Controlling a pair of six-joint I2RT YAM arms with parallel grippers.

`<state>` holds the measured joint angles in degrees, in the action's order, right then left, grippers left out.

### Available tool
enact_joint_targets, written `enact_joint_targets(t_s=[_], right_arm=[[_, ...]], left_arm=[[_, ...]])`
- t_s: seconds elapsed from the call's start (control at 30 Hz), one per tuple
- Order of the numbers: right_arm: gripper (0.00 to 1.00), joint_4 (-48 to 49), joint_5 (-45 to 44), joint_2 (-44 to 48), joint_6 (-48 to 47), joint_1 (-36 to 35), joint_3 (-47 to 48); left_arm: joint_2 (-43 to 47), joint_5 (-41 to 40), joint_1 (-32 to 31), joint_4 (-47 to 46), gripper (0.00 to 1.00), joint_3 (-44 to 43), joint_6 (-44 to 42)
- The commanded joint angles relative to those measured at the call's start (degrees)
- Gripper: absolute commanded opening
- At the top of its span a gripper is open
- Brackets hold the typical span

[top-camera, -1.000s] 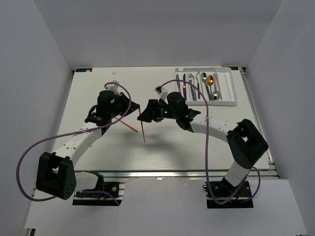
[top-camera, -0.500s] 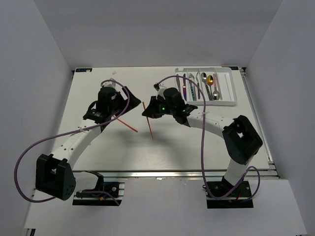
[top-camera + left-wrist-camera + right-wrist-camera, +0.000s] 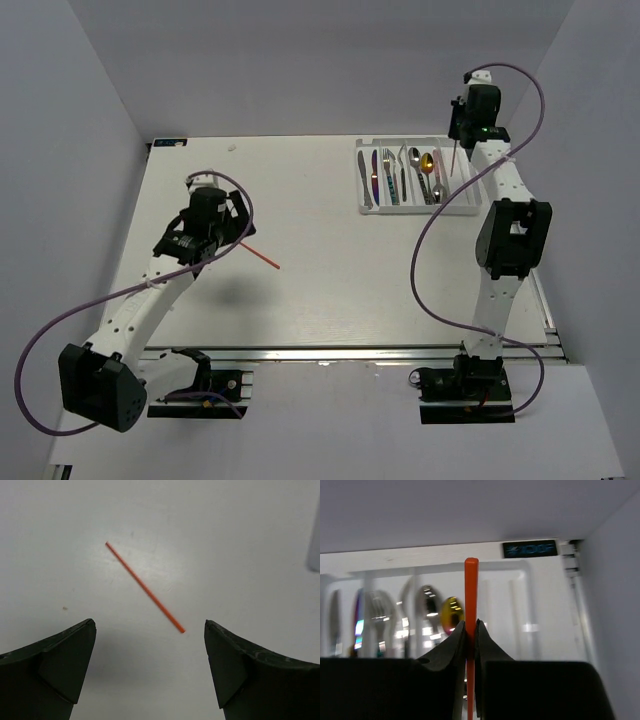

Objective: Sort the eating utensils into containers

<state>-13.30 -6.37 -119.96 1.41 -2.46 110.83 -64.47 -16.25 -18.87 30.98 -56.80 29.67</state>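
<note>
Within right end effector [image 3: 470, 626], orange chopstick [image 3: 471, 580], over tray [image 3: 550, 605]

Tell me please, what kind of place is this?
Probably a robot laboratory cell, not a kitchen: plain white walls enclose a white table, a left arm and a right arm are bolted at its near edge, and a cutlery tray serves as the test object.

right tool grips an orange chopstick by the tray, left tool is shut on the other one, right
The left tool is open, not shut: the left wrist view shows the other chopstick lying free on the table. The right tool does grip an orange chopstick by the tray.
</note>
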Motion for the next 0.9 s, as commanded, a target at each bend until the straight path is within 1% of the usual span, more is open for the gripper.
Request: enact_joint_targets(t_s=[0.0,0.07,0.1,0.23,0.33,0.4,0.43,0.5,0.57,0.63,0.67,0.7,0.8,0.83,0.87], right_arm=[[0.0,-0.7,-6.4,-4.8,-11.8,0.7,7.0],[0.0,1.6,-7.2,-7.2,-14.8,1.4,8.4],[0.0,4.3,-7.9,-7.7,-17.0,1.4,8.3],[0.0,9.8,-9.5,-11.2,-21.0,1.6,6.3],[0.0,11.1,-8.6,-13.3,-20.2,1.8,5.6],[0.0,12.4,-8.0,-13.3,-19.6,1.8,2.7],[0.0,15.5,-8.1,-12.7,-18.9,1.8,1.1],[0.0,17.6,-7.3,-11.8,-18.3,1.8,-2.3],[0.0,17.5,-7.1,-12.0,-17.3,1.8,-2.3],[0.01,15.2,-7.3,-13.2,-16.6,2.7,-0.4],[0.28,15.1,-7.6,-13.3,-16.3,3.4,-0.4],[0.38,15.2,-8.3,-13.2,-16.0,3.4,-0.9],[0.43,15.1,-8.5,-12.4,-14.5,3.7,-2.5],[0.46,14.7,-8.5,-11.7,-13.9,3.9,-2.4],[0.6,13.9,-8.6,-11.3,-13.1,3.9,-2.1]], left_arm=[[-0.2,-0.9,0.0,1.5,0.98,4.3,-1.0],[0.0,3.4,0.0,0.7,0.98,5.4,-1.2],[0.8,4.0,0.0,0.0,0.98,6.0,-1.5],[0.9,2.9,0.0,0.4,0.98,6.0,-2.4],[1.3,2.2,0.0,0.6,0.98,5.8,-2.4],[1.5,1.4,0.0,0.5,0.98,5.9,-2.3],[1.7,1.2,0.0,0.4,0.98,6.0,-2.3],[1.8,1.1,-0.1,0.3,0.98,6.2,-2.3],[1.6,1.1,0.0,0.4,0.98,6.2,-2.2],[1.5,1.1,0.0,0.5,0.98,6.1,-2.0],[1.6,1.0,0.0,0.5,0.98,6.0,-1.8],[1.8,1.0,0.0,0.6,0.98,5.9,-1.7],[2.4,0.3,0.0,0.6,0.98,6.1,-0.9],[2.5,0.0,0.0,0.6,0.98,6.0,-0.8],[2.5,-0.2,0.0,0.7,0.98,6.1,-0.3]])
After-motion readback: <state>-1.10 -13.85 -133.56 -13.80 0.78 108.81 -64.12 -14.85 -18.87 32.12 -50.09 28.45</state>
